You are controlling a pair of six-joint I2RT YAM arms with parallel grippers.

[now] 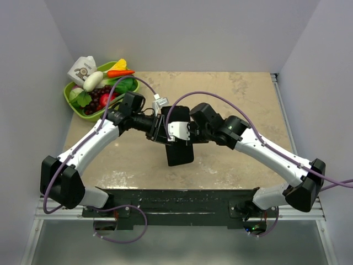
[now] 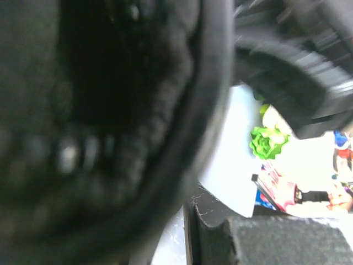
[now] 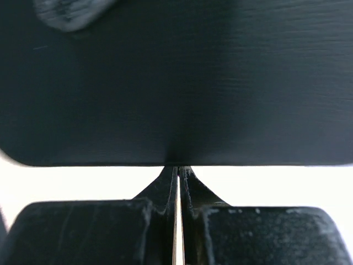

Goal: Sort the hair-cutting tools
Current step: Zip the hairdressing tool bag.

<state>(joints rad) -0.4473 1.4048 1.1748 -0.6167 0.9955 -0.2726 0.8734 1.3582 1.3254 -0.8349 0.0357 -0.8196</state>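
Note:
No hair-cutting tools show in any view. A flat black case [image 1: 180, 150] is held up over the table's middle, between both arms. My left gripper [image 1: 161, 128] reaches its upper left edge. In the left wrist view the blurred case [image 2: 110, 110] fills the left of the frame and presses against my one visible finger [image 2: 276, 243], so the jaws grip it. My right gripper [image 1: 191, 131] comes from the right. In the right wrist view its fingers are shut with only a hairline gap, and its tips [image 3: 177, 171] touch the case's near edge [image 3: 176, 83].
A green tray [image 1: 70, 98] of toy fruit and vegetables sits at the back left corner, with a white carton [image 1: 83, 69] in it. White walls close in the table on three sides. The arms' purple cables arch over the middle.

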